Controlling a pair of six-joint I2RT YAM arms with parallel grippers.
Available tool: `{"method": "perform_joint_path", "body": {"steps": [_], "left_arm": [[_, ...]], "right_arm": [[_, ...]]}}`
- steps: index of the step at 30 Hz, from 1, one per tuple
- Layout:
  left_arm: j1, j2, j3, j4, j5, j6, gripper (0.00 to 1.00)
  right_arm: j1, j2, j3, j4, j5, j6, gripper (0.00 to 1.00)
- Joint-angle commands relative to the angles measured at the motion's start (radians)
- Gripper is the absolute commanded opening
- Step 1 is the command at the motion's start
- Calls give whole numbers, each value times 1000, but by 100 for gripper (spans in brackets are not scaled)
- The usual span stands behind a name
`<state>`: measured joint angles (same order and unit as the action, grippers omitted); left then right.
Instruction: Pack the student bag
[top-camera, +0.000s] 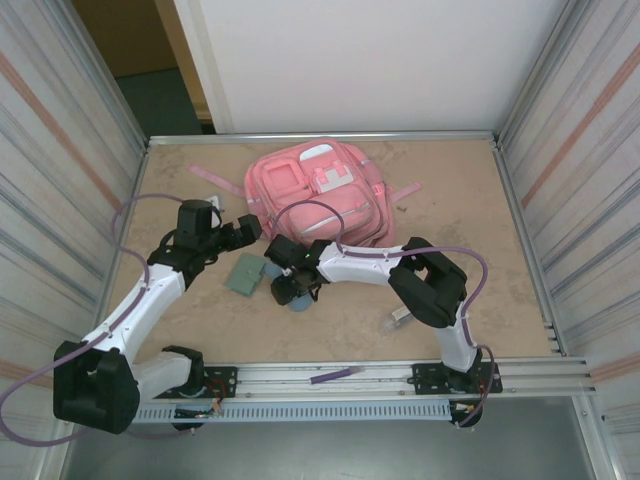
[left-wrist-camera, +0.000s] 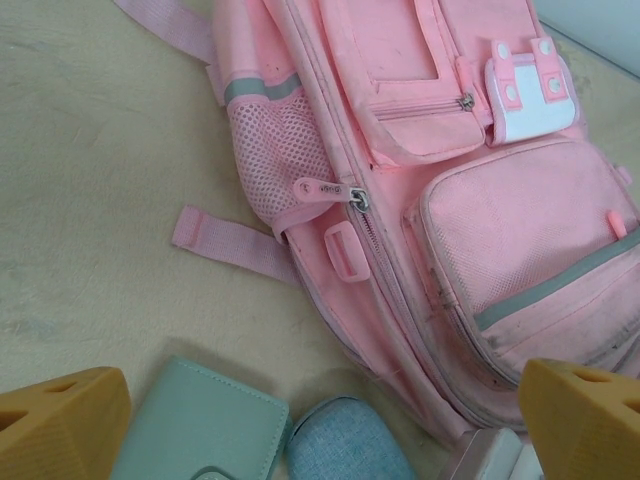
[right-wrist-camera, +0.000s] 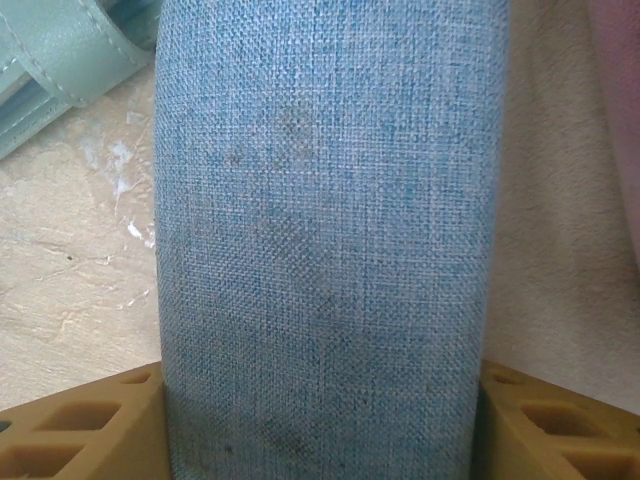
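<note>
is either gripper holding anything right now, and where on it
The right gripper holds the blue-grey pouch, its fingers pressed against the pouch's two opposite long sides. The left gripper is open and holds nothing.

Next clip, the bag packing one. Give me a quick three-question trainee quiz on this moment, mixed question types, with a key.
1. True or false: the left gripper is holding the green case.
2. What sits between the fingers of the right gripper? A) a book B) the blue pouch C) the green case
3. Fill in: the student bag lies flat on the table with its front pockets facing ___.
Key: 1 false, its fingers are apart and empty; 2 B; 3 up.
</note>
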<state>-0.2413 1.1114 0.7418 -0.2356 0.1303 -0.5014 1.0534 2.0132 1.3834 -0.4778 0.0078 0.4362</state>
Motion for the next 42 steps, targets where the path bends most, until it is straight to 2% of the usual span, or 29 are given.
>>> {"method": "perform_joint_path", "body": {"steps": [1, 6, 9, 13, 15, 18, 22, 26, 30, 34, 36, 39, 42], "left_arm": [[7, -21, 4, -6, -8, -1, 99], [7, -35, -14, 7, -27, -1, 99], [7, -39, -14, 1, -18, -4, 99], [8, -45, -21, -2, -42, 2, 99], [7, -51, -23, 2, -35, -6, 99], [7, -64, -26, 22, 0, 20, 99], [7, -96, -40, 57, -1, 81, 99], [-18, -101, -53, 191, 3, 226, 99], [-76, -90, -52, 345, 7, 326, 99], [-163, -63, -56, 414, -11, 487, 99], [-209, -27, -51, 418, -6, 572, 99], [-302, 59, -1, 337, 29, 743, 99], [-430, 167, 32, 338, -91, 898, 99]], "right_arm": [[-3, -28, -4, -6, 48, 2, 69], [12, 27, 10, 8, 119, -72, 75], [36, 39, 22, 5, 194, -108, 76], [45, 74, 26, 12, 199, -129, 72], [46, 72, 25, 12, 188, -118, 63], [45, 29, -12, 54, 170, -92, 53], [44, -110, -79, 116, 177, -76, 51], [18, -283, -239, 318, 185, -64, 49], [-62, -412, -303, 356, 208, -12, 46], [-194, -525, -364, 384, 197, 4, 45], [-267, -567, -370, 353, 213, 10, 46], [-395, -622, -406, 350, 193, 43, 45], [-525, -653, -422, 342, 131, 104, 45]]}}
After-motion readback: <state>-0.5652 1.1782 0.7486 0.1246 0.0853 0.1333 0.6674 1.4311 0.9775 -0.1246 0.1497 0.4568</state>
